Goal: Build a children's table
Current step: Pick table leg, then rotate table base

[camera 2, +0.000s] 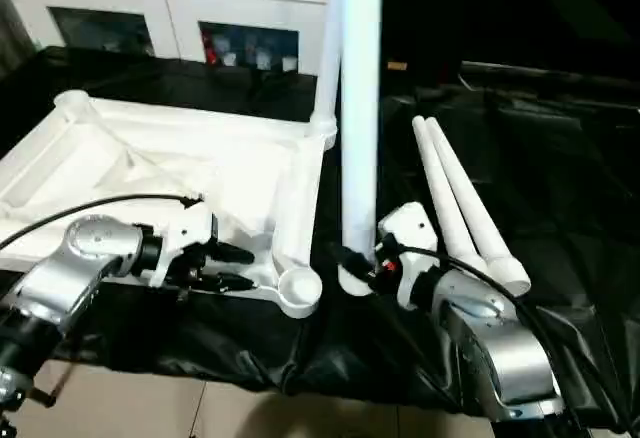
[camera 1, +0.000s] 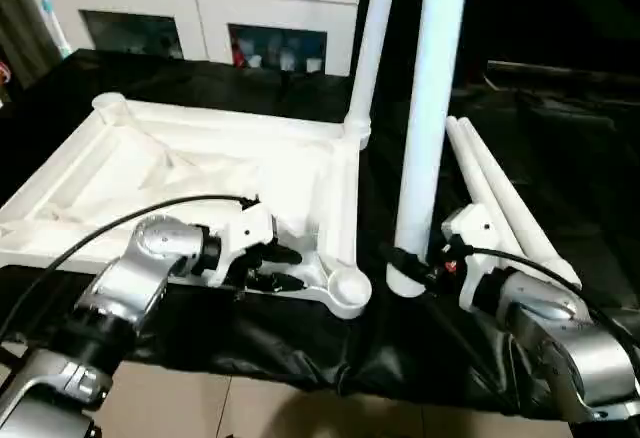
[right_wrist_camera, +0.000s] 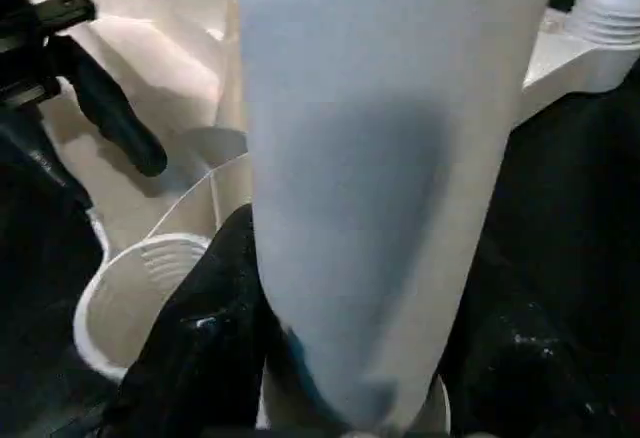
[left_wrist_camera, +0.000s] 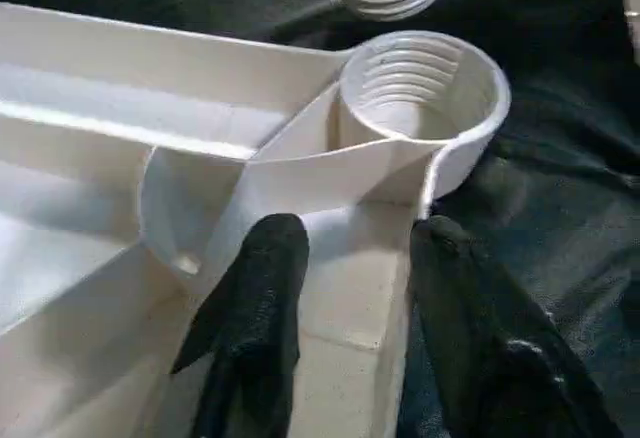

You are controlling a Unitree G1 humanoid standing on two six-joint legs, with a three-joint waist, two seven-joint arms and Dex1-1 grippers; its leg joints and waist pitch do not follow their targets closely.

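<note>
Black cloth (camera 1: 560, 158), no legible writing.

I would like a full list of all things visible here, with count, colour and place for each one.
Table top: one, white, upside down on the black cloth.
Fitted leg: one, white, upright in a far corner socket.
Held leg: one, white, upright beside the empty near socket.
Loose legs: two, white, lying on the cloth.
Cabinet: one, white, behind.
Left gripper: black fingers straddling the top's near rim.
Right gripper: black fingers shut on the held leg.
</note>
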